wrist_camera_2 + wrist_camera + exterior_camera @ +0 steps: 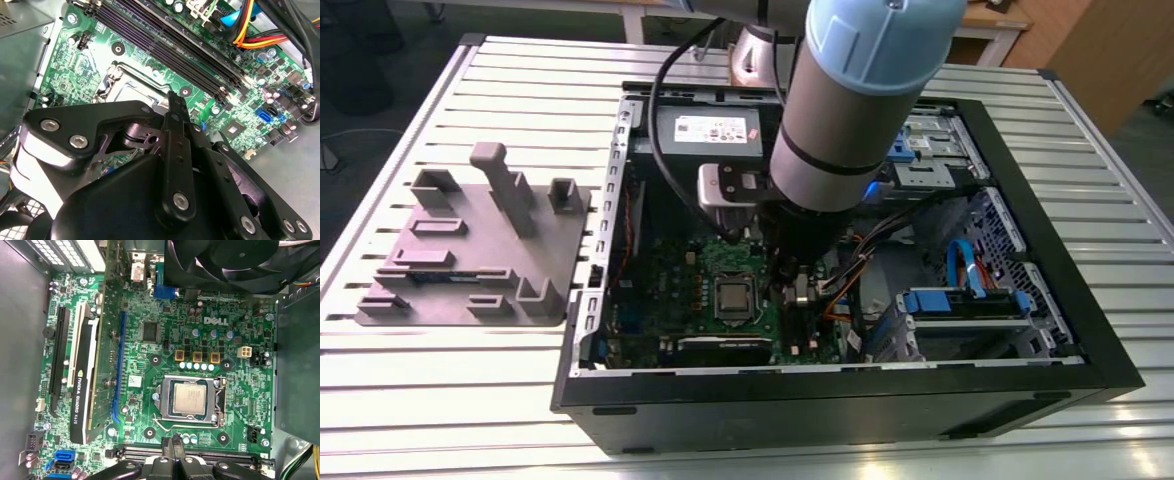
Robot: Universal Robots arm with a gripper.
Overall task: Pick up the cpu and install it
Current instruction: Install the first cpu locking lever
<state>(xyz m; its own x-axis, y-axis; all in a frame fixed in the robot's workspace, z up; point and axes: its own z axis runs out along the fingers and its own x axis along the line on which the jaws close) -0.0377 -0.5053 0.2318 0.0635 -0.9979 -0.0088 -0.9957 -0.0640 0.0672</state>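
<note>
On the exterior view's left, a grey fixture tray (467, 250) lies on the slatted table (400, 380), well apart from the open computer case (854, 400). Inside the case, the cpu (189, 398) sits flat in its socket (220, 405) on the green motherboard (150, 365). The gripper (175, 452) hangs just beside the socket, over the memory slots (200, 456), not touching the cpu. Its fingers (176, 117) are pressed together and pinch nothing.
</note>
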